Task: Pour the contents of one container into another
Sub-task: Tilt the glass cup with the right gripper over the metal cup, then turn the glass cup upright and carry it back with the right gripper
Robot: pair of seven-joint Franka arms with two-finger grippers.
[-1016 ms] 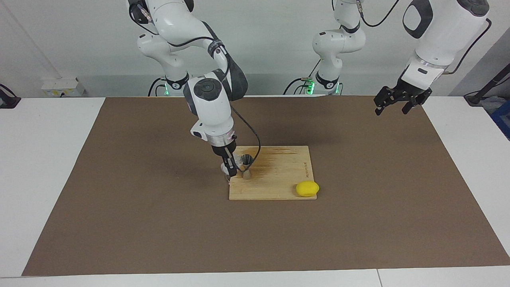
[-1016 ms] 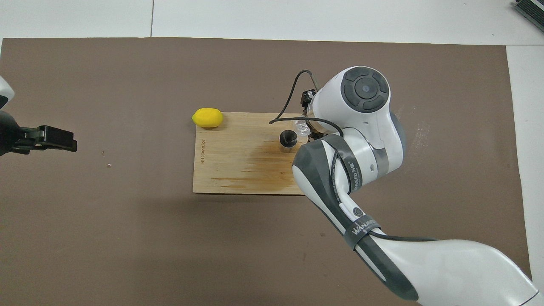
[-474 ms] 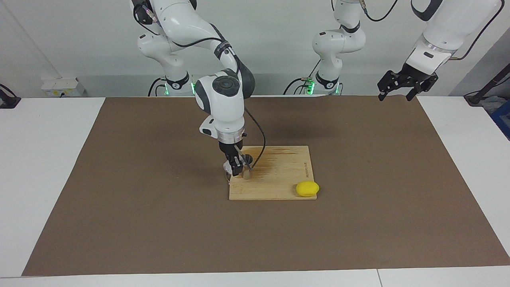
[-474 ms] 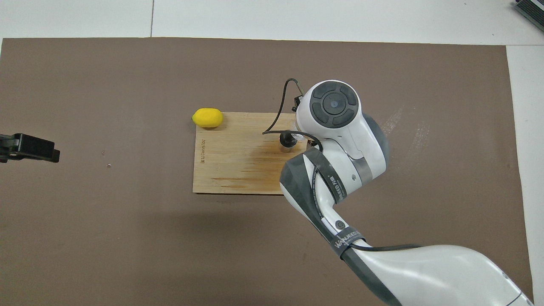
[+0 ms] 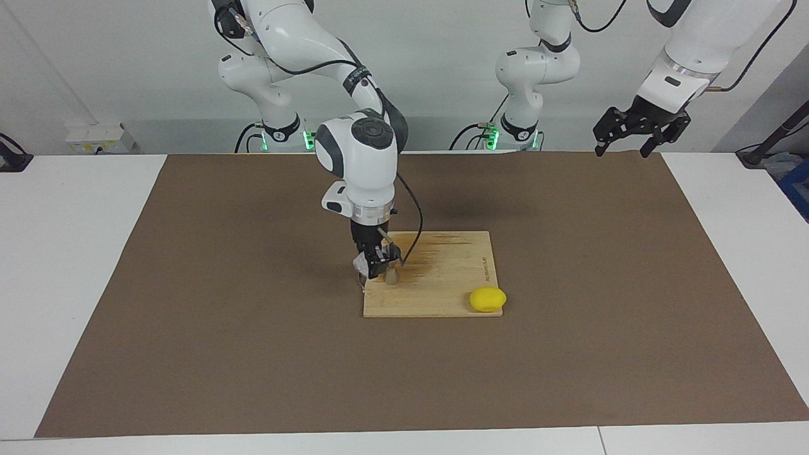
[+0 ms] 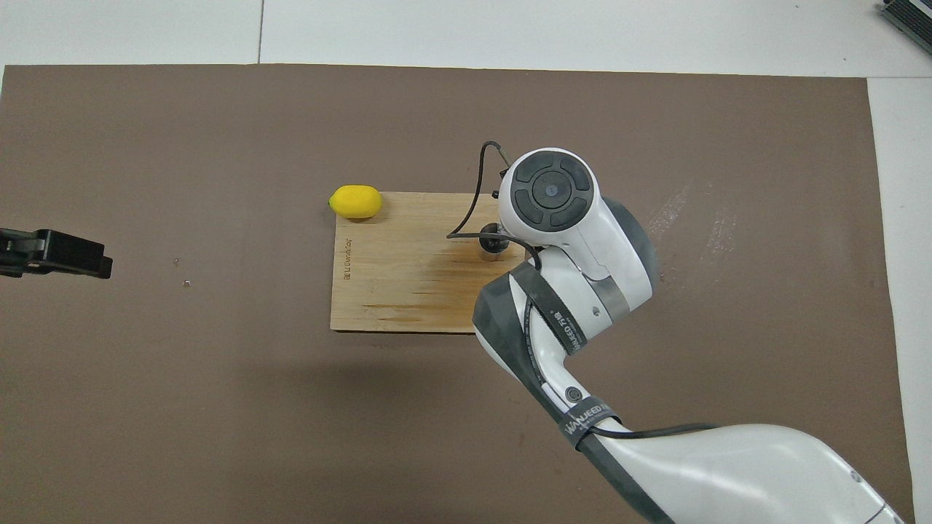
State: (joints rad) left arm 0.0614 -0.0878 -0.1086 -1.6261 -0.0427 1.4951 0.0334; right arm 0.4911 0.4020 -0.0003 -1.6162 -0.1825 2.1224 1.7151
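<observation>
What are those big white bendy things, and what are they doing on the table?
They are two robot arms. One picture looks at them from across the table, the other looks down from above. On the brown mat lies a wooden cutting board with a yellow lemon at its corner and a small grey metal hourglass-shaped jigger. The right gripper is shut on a small clear ribbed cup, holding it right beside the jigger. The left gripper waits open in the air over the mat's edge.
</observation>
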